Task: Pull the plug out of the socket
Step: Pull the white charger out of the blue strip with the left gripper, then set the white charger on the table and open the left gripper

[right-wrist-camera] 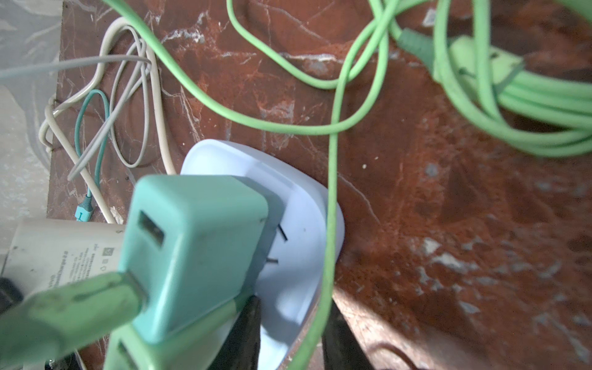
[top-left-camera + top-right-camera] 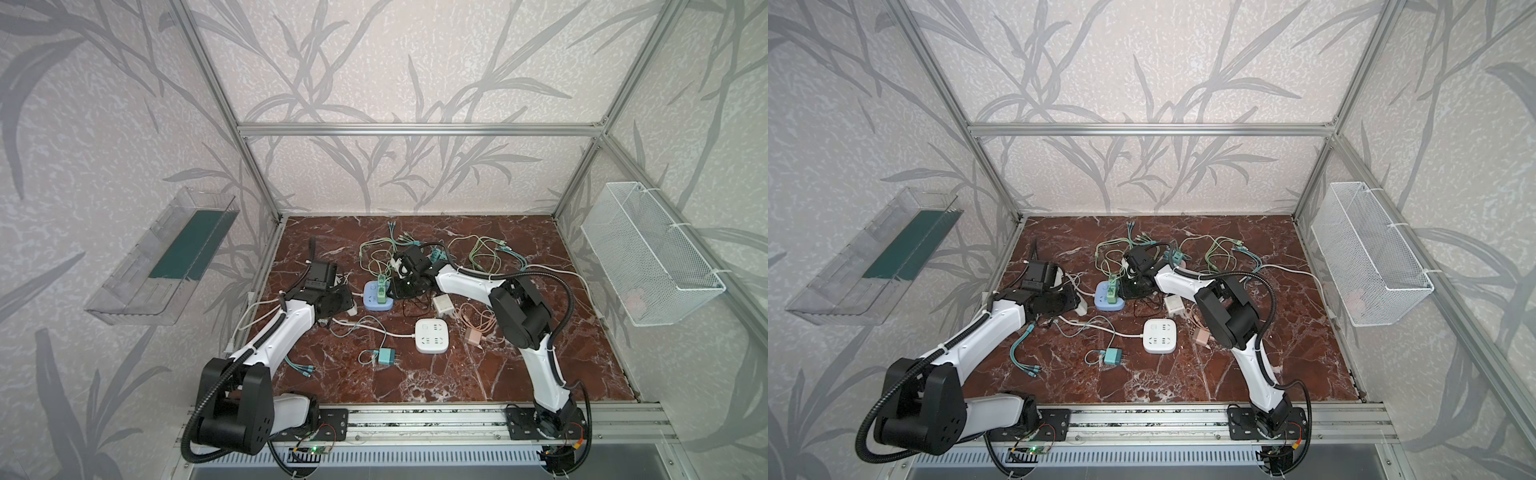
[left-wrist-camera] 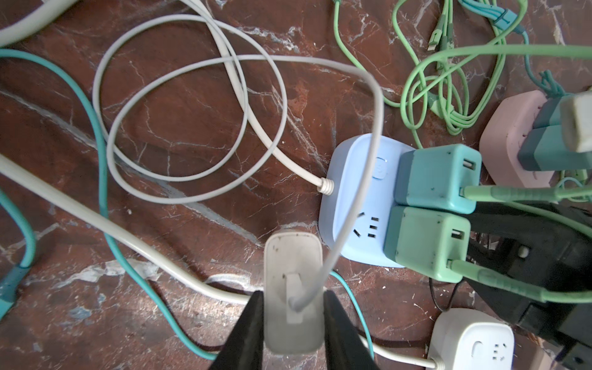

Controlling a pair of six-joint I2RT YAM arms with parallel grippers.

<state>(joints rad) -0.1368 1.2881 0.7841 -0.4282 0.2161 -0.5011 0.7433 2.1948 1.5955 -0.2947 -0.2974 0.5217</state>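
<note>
The left gripper [image 3: 293, 294] is clamped on a white charger [image 3: 293, 256], one black finger [image 3: 246, 323] pressed to each side of it. A thin grey cable [image 3: 374, 134] leaves the charger's top and loops away over the marble table [image 3: 179, 121]. In the right wrist view the charger's side [image 1: 61, 253] carries small grey print and a square code, too fine to read. The charger is held free of the sockets, just beside the blue socket [image 3: 355, 192] and not plugged into it.

The right gripper [image 1: 293, 302] is closed down on the near rim of the blue socket [image 1: 298, 208], and a green cable [image 1: 331, 198] runs between its fingers as well. The socket's face shows a round button with a power mark [image 3: 380, 166] and one set of bare slots.

A teal charger [image 3: 435, 177] and a green charger [image 3: 426, 243] stand plugged into the blue socket side by side, touching, each with a green lead in its USB port. Beyond them lies a pink socket [image 3: 509, 141] with darker chargers in it. A white socket [image 2: 432, 336] lies nearer the front edge of the table, and another teal charger [image 2: 387, 356] lies loose beside it. Green cables [image 2: 484, 253] are tangled towards the back.
</note>
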